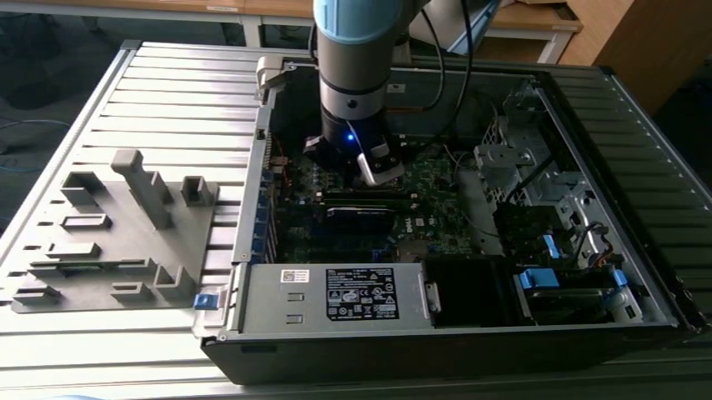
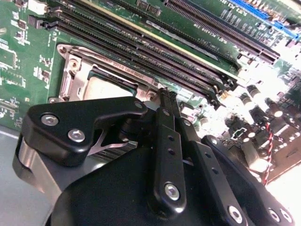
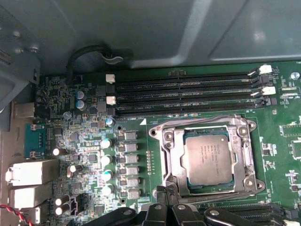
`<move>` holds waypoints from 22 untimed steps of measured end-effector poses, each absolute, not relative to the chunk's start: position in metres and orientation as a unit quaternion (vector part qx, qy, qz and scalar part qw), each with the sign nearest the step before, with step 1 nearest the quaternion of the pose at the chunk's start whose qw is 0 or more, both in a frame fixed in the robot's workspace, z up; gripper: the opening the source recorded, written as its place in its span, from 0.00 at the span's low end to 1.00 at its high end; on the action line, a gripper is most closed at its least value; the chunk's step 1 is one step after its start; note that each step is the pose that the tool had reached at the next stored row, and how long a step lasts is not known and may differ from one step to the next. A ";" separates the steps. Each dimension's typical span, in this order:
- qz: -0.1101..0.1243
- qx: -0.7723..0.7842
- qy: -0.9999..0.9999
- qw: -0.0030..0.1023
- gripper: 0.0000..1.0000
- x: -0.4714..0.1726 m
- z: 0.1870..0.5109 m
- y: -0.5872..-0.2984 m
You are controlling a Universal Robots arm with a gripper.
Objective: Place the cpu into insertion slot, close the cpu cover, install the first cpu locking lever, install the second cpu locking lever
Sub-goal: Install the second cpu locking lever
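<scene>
The cpu (image 3: pixel 207 160) lies flat in its socket on the green motherboard, its dull silver top facing up. The cpu cover (image 3: pixel 171 153) rests down around it as a shiny metal frame. In the second wrist view the cpu (image 2: pixel 106 87) and the cover (image 2: pixel 75 70) sit just beyond my fingertips. My gripper (image 3: pixel 165 191) hovers at the socket's near edge, its two thin black fingers (image 2: pixel 162 122) pressed together with nothing visible between them. In the exterior view the gripper (image 1: pixel 378 175) hangs inside the open computer case above the board. I cannot make out the locking levers.
Black memory slots (image 3: pixel 183 92) run along one side of the socket. A white-labelled power supply box (image 1: pixel 362 293) sits at the case's front, and drive bays (image 1: pixel 545 192) with cables stand at the exterior view's right. A grey fixture plate (image 1: pixel 112 233) lies at that view's left.
</scene>
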State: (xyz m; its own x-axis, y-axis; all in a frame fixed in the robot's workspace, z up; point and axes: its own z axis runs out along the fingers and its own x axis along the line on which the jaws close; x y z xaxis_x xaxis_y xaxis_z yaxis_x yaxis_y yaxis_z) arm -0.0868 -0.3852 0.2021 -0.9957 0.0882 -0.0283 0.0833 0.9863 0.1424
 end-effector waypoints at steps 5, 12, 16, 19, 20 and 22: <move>0.073 0.043 0.996 0.017 0.11 -0.088 0.200 -0.386; 0.075 0.043 0.996 0.017 0.11 -0.089 0.197 -0.387; 0.076 0.043 0.996 0.017 0.11 -0.090 0.196 -0.388; 0.076 0.043 0.996 0.017 0.11 -0.090 0.195 -0.388; 0.076 0.043 0.996 0.017 0.11 -0.090 0.195 -0.388; 0.076 0.043 0.996 0.017 0.11 -0.091 0.195 -0.388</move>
